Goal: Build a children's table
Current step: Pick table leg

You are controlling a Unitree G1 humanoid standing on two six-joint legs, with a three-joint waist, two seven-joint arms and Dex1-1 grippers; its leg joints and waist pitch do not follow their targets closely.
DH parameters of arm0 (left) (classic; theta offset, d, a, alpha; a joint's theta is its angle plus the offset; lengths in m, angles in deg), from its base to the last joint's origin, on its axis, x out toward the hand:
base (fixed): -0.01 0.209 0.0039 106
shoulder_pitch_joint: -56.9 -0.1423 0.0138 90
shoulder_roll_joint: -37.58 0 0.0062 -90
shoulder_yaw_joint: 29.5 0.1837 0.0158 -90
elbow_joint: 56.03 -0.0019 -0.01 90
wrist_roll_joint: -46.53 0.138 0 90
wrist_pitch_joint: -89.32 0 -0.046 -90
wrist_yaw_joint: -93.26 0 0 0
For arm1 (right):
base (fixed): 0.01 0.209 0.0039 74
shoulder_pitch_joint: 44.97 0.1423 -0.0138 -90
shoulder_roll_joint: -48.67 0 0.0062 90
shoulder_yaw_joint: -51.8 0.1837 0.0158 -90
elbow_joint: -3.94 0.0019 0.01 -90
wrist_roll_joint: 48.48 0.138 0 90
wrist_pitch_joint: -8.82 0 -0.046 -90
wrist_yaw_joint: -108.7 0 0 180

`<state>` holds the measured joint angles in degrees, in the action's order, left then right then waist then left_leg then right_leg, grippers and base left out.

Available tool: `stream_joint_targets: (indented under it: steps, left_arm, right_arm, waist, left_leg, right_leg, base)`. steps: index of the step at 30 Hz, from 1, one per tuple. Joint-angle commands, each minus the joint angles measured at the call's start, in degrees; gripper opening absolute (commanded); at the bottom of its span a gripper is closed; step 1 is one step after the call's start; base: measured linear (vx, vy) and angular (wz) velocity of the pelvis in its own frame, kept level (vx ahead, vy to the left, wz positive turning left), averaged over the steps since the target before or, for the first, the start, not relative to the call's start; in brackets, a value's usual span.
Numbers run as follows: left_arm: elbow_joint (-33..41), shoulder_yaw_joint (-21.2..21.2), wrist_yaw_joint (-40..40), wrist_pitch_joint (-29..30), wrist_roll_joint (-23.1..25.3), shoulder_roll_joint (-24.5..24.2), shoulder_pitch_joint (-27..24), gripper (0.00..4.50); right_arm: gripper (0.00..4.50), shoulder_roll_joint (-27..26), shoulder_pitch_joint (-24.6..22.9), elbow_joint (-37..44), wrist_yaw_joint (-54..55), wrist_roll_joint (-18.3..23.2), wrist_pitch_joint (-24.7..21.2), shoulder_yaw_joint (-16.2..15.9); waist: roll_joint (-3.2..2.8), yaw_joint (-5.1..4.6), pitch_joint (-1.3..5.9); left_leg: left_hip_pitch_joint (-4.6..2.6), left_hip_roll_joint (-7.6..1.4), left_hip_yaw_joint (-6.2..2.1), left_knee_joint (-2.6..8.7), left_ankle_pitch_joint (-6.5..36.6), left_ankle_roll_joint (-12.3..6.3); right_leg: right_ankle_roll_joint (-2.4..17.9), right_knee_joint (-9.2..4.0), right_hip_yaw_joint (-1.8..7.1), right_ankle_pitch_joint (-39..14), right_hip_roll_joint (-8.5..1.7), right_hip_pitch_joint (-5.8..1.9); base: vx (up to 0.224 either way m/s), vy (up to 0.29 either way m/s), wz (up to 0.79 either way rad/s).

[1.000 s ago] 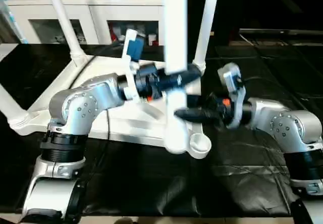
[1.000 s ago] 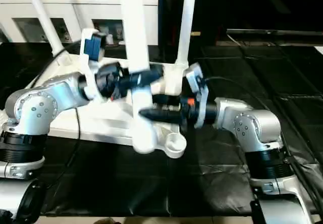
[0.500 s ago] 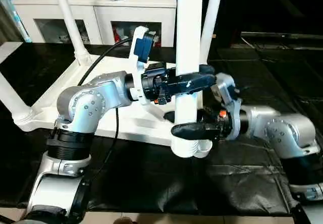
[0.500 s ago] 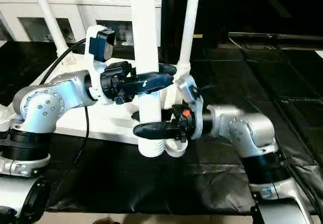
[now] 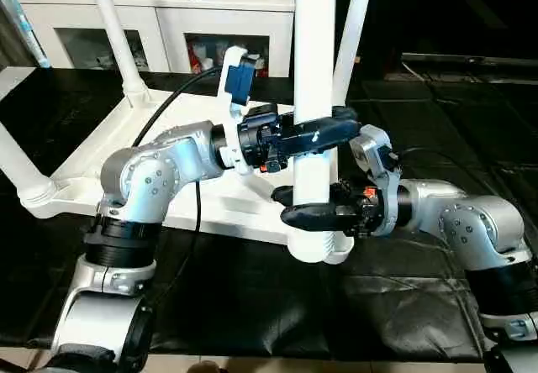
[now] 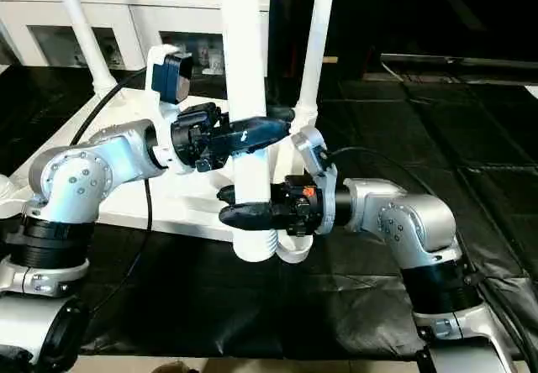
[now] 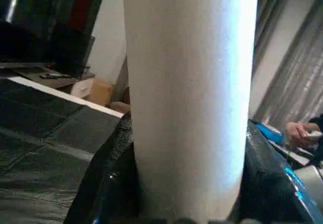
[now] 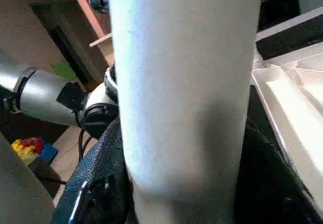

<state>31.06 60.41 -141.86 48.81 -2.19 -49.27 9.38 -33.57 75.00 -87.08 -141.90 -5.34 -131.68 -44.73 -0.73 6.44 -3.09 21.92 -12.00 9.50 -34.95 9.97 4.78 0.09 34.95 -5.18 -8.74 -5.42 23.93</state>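
The white table top (image 5: 109,154) lies upside down on the black mat, with three legs (image 5: 113,33) standing in its sockets. A fourth white leg (image 5: 315,54) stands upright at the near right corner, its lower end at the corner socket (image 6: 294,251), which it partly hides. My left gripper (image 5: 319,133) is shut on this leg at mid-height. My right gripper (image 5: 307,213) is shut on it just below, close to the socket. In both wrist views the leg (image 7: 189,82) (image 8: 184,82) sits tight between the black fingers (image 7: 108,183) (image 8: 96,183).
A white cabinet (image 5: 160,12) with glass doors stands behind the table top. The black mat (image 5: 252,306) covers the floor towards me and to the right. A person's hand (image 7: 303,130) shows far off in the left wrist view.
The fourth leg still stands upright, and its lower end is still at the corner socket. My right gripper has closed around it. The left grip is unchanged.
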Motion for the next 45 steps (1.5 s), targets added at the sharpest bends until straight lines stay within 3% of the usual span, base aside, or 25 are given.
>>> stream_joint_targets:
  steps: [1,6,7,12,14,18,22,23,29,33,34,44,45]
  left_arm:
    - [1.2,0.0,1.2,-2.9,1.3,0.4,0.5,1.9]
    - [0.2,-1.7,7.1,-4.7,3.5,1.9,0.6,1.9]
    - [0.4,-1.9,7.5,-4.7,3.5,2.0,0.5,2.46]
    - [2.7,-0.9,11.1,-7.4,7.5,2.1,-1.3,2.9]
    - [2.9,-1.0,12.3,-7.9,8.2,2.3,-1.6,2.95]
    - [4.2,-1.3,23.8,-10.2,13.9,5.1,-2.3,2.97]
    - [4.9,0.1,33.3,-9.7,19.6,7.4,-2.4,2.97]
    - [5.0,-0.9,36.6,-9.8,19.9,9.4,-2.5,2.69]
    - [4.3,-2.9,48.9,-14.0,23.4,17.3,-2.5,2.23]
    - [3.7,-1.9,49.0,-14.1,23.9,17.6,-2.8,2.0]
    - [3.8,-1.9,49.6,-14.0,24.3,17.8,-2.8,2.0]
    - [4.1,-2.2,50.9,-14.4,25.3,18.6,-2.9,1.86]
    - [4.1,-2.4,50.8,-14.4,25.3,18.4,-2.8,1.86]
  right_arm:
    - [2.07,-0.7,-0.3,0.5,1.1,0.3,-0.9,-0.1]
    - [2.02,-3.0,0.0,-1.2,7.6,-2.5,2.3,1.5]
    - [2.01,-3.3,0.1,-1.4,8.5,-2.8,2.6,1.7]
    - [1.98,-6.7,1.0,-3.0,17.3,-5.9,4.8,3.8]
    - [1.97,-7.4,1.1,-3.1,18.8,-6.6,5.4,4.0]
    - [1.97,-10.7,1.3,-3.2,26.9,-10.8,9.1,4.3]
    - [1.97,-12.1,1.5,-3.6,32.0,-14.7,11.7,3.3]
    - [1.97,-12.8,1.6,-3.8,33.5,-15.7,12.2,3.1]
    - [1.97,-16.1,2.0,-5.6,41.4,-21.5,18.0,1.6]
    - [1.97,-17.4,2.0,-5.3,42.7,-22.2,18.8,1.1]
    - [1.97,-17.8,2.0,-5.1,43.2,-22.5,19.0,0.9]
    - [1.97,-18.4,2.0,-5.3,43.5,-24.5,20.6,-0.2]
    - [2.32,-18.4,2.1,-5.1,42.3,-23.5,20.3,0.2]
  waist:
    - [0.99,0.08,4.33]
    - [0.98,-0.04,4.27]
    - [0.97,-0.03,4.3]
    - [1.14,-0.25,4.39]
    - [0.83,-0.33,4.38]
    - [1.01,-0.48,4.41]
    - [1.29,-0.48,4.34]
    - [1.45,-0.59,4.35]
    - [1.86,-1.01,4.26]
    - [1.59,-1.46,4.22]
    - [1.36,-1.58,4.21]
    - [1.24,-1.49,4.26]
    - [1.22,-1.5,4.23]
  left_leg:
    - [-0.48,-0.42,0.4,3.91,9.8,-0.26]
    - [-0.51,-0.42,0.36,3.96,10.3,0.3]
    - [-0.51,-0.39,0.36,3.95,10.3,0.36]
    - [-0.61,-0.5,0.28,4.1,10.1,0.66]
    - [-0.61,-0.6,0.25,4.21,9.9,0.98]
    - [-0.77,-0.73,0.31,4.23,10.1,1.56]
    - [-0.53,-0.65,0.31,4.28,9.6,1.62]
    - [-0.42,-0.57,0.4,4.23,9.4,1.57]
    - [-0.13,-0.34,0.34,4.12,10.0,1.04]
    - [-0.27,-0.22,0.27,4.18,11.5,0.63]
    - [-0.13,-0.25,0.16,4.24,11.5,0.64]
    - [-0.32,-0.38,0.21,4.26,11.4,0.5]
    - [-0.31,-0.34,0.23,4.25,11.6,0.4]
  right_leg:
    - [8.0,-4.48,2.11,-20.4,-2.25,-3.67]
    - [7.0,-4.7,2.04,-21.5,-2.25,-3.49]
    - [7.0,-4.67,2.03,-21.7,-2.29,-3.5]
    - [6.0,-4.74,2.09,-21.8,-2.31,-3.41]
    - [6.4,-4.52,2.17,-20.0,-2.26,-3.3]
    - [7.2,-4.21,2.31,-17.7,-2.26,-3.29]
    - [6.4,-4.14,2.38,-16.9,-2.13,-3.41]
    - [6.5,-4.18,2.39,-16.7,-2.17,-3.5]
    - [5.3,-4.75,2.19,-18.8,-2.19,-3.49]
    - [3.8,-5.12,2.11,-20.9,-2.0,-3.26]
    - [4.0,-4.96,2.12,-20.0,-1.96,-3.3]
    - [6.0,-4.59,2.26,-15.8,-1.94,-3.42]
    - [6.1,-4.59,2.26,-15.9,-1.91,-3.43]
  base:
    - [0.0,0.0,0.0]
    - [0.0,0.0,0.0]
    - [0.0,0.0,0.0]
    - [0.0,0.0,0.0]
    - [0.0,0.0,0.0]
    - [0.0,0.0,0.0]
    - [0.0,0.0,0.0]
    - [0.0,0.0,0.0]
    - [0.0,0.0,0.0]
    - [0.0,0.0,0.0]
    - [0.0,0.0,0.0]
    - [0.0,0.0,0.0]
    - [0.0,0.0,0.0]
